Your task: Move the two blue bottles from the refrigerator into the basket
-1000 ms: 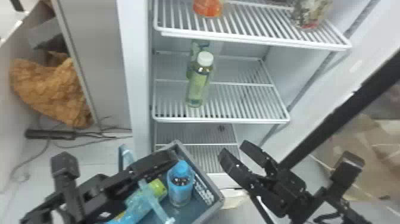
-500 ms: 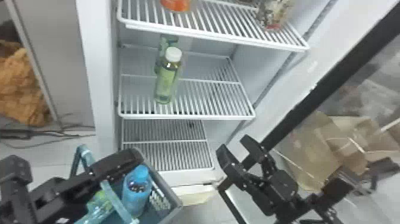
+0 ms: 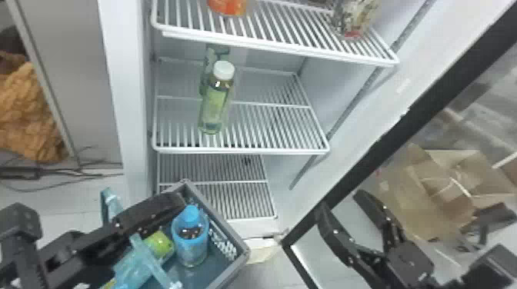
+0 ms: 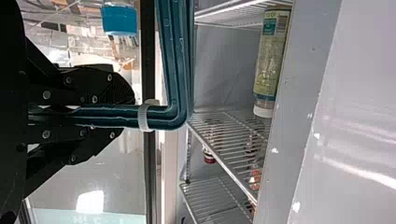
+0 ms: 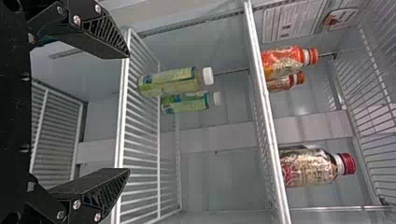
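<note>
Nothing seems left to fetch: 1 blue bottle (image 3: 191, 249) stands in the basket (image 3: 245, 253) at 7 o'clock, presumably the 2nd, blue-green bottle (image 3: 160, 244), lying beside it, left hand (image 4: 127, 115) clamping the handle (image 4: 180, 84), right hand (image 5: 128, 114) wide at 4 o'clock.

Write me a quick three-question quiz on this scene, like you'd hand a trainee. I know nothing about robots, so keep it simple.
1. True or false: the right tool stands open and empty.
2. Fill in the missing word: the left tool is shut on the ____ of the basket.
3. Which colour is the cap on the bottle standing upright in the basket? A) white B) blue C) red

Key: 1 true; 2 handle; 3 B
</note>
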Controlling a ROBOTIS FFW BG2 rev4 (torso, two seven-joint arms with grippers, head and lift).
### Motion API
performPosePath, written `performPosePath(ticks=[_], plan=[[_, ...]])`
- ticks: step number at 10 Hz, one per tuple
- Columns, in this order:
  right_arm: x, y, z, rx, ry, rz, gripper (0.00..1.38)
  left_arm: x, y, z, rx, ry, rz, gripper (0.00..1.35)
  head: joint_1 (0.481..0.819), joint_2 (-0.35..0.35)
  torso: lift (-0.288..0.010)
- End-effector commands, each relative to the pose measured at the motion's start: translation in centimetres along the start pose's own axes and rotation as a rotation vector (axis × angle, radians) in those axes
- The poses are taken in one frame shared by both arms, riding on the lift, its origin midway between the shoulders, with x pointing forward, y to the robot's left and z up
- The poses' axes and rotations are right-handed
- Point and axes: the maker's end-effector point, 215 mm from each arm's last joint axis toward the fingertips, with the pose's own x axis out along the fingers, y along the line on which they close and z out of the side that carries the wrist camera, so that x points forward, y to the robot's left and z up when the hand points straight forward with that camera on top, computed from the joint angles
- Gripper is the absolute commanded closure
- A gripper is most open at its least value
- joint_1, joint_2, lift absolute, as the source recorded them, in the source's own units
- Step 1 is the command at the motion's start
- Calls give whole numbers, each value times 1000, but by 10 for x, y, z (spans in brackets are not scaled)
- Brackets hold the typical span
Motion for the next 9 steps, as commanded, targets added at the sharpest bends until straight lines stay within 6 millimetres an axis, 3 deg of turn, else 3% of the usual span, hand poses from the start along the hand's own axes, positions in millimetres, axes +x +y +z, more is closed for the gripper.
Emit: performPosePath(ticks=[1, 5, 9], plan=[[-12, -4, -4, -15, 25, -20, 211, -1, 1, 0, -1, -3, 1, 1164, 695, -350, -216], [-40, -13, 5, -71, 76, -75, 211, -4, 2, 0, -4, -11, 6, 1164, 695, -350, -216], [-47, -18, 0, -73, 93, -89, 211, -4, 0, 3, -3, -24, -3, 1164, 695, -350, -216]])
